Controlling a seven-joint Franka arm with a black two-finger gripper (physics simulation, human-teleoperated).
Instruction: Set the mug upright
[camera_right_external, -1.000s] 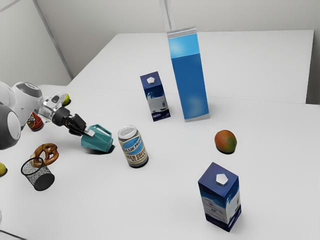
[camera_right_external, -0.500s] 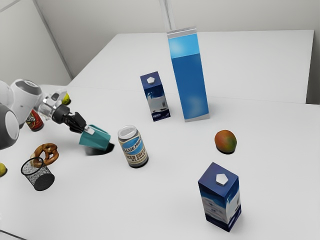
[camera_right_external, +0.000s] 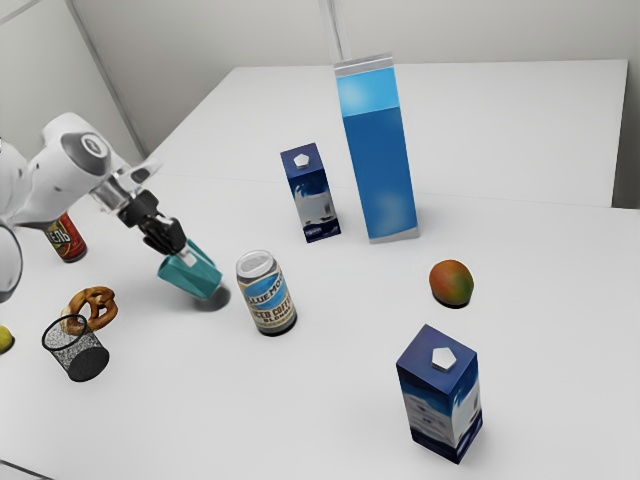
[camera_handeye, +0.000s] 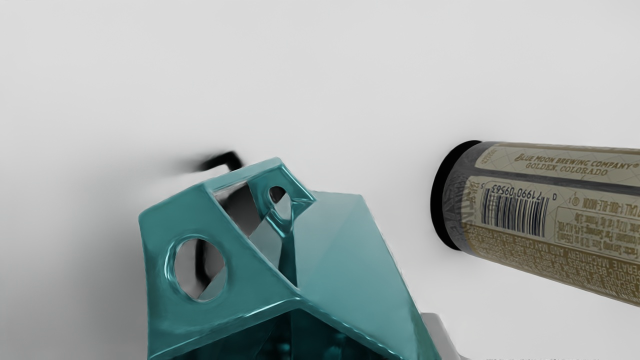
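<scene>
While mug (camera_handeye: 345, 245) tilts, nearby can (camera_handeye: 550, 200) reads "Blue Moon Brewing Company".

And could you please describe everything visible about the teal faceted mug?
The teal mug looks glossy, like glazed ceramic or plastic, with flat facets, an open mouth and an angular handle with rounded openings. It is tilted, mouth toward the black gripper, which holds it near the rim. It is beside the blue-and-cream can, not touching it.
</scene>
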